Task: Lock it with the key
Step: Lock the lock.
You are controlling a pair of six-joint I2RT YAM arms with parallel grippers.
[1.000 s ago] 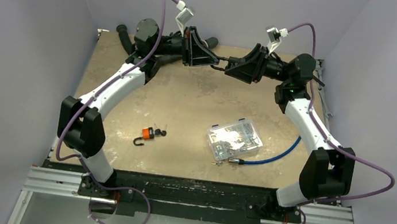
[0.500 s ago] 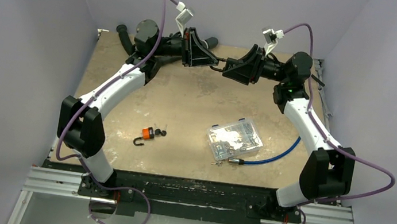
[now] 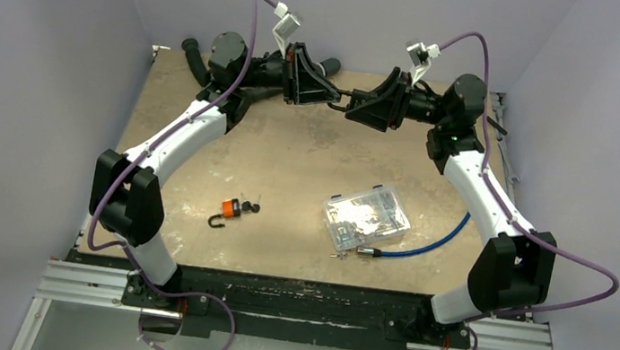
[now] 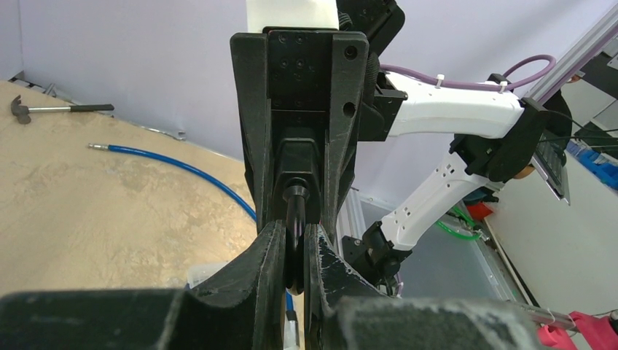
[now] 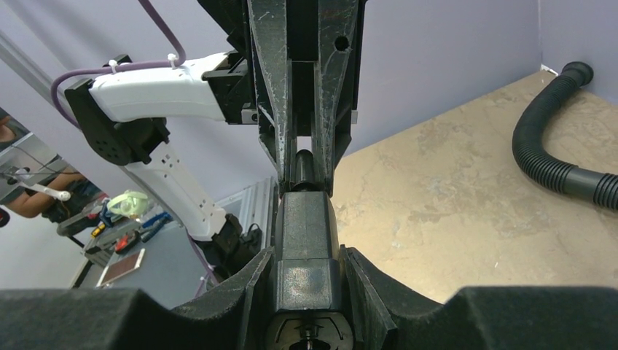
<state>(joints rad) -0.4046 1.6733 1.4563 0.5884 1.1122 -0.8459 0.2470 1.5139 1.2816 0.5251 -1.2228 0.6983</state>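
Both arms are raised at the back of the table [image 3: 290, 163], tip to tip. My right gripper [image 3: 357, 106] is shut on a black lock body [image 5: 307, 233], which fills the gap between its fingers [image 5: 256, 281]. Out of the lock's far end sticks its thin black shackle [image 4: 294, 226]. My left gripper [image 4: 294, 248] is shut on that shackle, edge-on between its pads. In the right wrist view the shackle shows between the left fingers. From above, the left gripper [image 3: 335, 97] and the right one nearly touch, and the lock is mostly hidden.
A small orange padlock [image 3: 231, 209] with an open shackle lies on the table's near left, small keys [image 3: 253, 207] beside it. A clear plastic box [image 3: 366, 218] and a blue cable [image 3: 429, 242] lie near right. A black hose [image 3: 198, 59] lies at the back left.
The right wrist has shifted slightly left toward the left gripper and turned a little. The left arm and the things on the table have not moved.
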